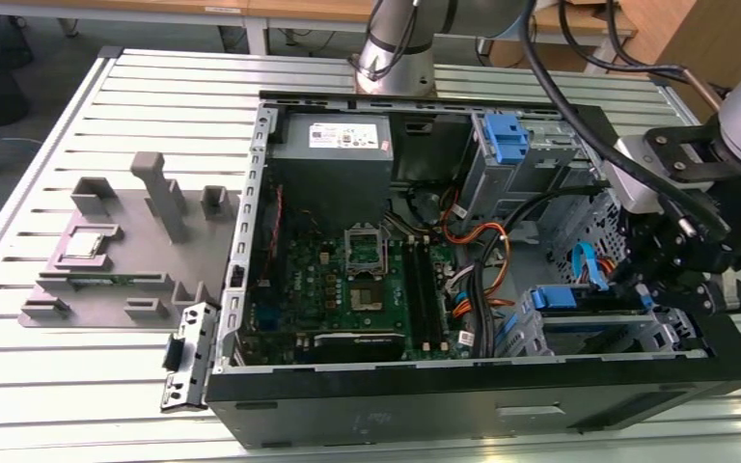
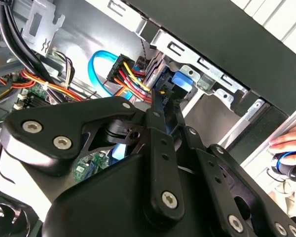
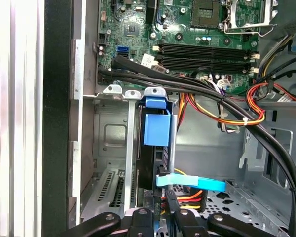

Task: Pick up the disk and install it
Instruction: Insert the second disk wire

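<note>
The disk [image 1: 579,300] stands on edge in the drive cage at the case's front corner, on the exterior view's right; its blue carrier [image 3: 156,130] faces the motherboard. My gripper [image 1: 660,285] reaches into the case at the disk's other end. In the first wrist view the gripper [image 3: 165,203] has its fingers close together on that end, with a strip of blue carrier between them. The second wrist view shows the gripper [image 2: 163,104] ending just short of the disk's blue tab [image 2: 181,81]. The drive's label is hidden.
A light blue data cable [image 3: 192,182] and red-yellow power wires [image 3: 237,118] lie right beside the disk. Black cables [image 3: 187,84] cross above the cage. A blue latch [image 1: 506,135] stands at the back. A grey fixture [image 1: 113,251] lies outside. A hand [image 2: 291,140] rests past the case wall.
</note>
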Robot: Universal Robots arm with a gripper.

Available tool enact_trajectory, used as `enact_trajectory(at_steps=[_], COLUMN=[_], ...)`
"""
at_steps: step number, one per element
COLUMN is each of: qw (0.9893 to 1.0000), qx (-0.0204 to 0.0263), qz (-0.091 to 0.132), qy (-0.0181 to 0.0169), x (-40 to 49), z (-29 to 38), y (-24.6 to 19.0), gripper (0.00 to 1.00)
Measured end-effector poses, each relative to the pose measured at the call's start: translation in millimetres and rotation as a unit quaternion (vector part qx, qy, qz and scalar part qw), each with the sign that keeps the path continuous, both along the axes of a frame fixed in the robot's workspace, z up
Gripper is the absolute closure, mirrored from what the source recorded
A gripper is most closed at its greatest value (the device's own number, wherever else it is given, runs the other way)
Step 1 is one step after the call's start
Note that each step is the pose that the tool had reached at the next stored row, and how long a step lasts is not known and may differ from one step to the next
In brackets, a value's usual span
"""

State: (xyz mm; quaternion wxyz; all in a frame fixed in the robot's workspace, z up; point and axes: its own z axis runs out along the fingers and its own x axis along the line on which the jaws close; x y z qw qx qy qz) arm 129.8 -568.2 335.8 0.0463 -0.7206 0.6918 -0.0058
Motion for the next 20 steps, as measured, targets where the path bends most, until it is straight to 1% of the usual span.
enact_trajectory(at_steps=[5, 10, 20], qw=[1.0, 1.0, 1.0], qx=[-0.0002, 0.0, -0.0005], qz=[0.0, 0.0, 0.0], qy=[0.0003, 0.0003, 0.0003], x=[4.5, 4.7, 4.3], z=[-0.6, -2.0, -5.3], y=[2.4, 3.9, 4.4], gripper=[0.76, 0.76, 0.76])
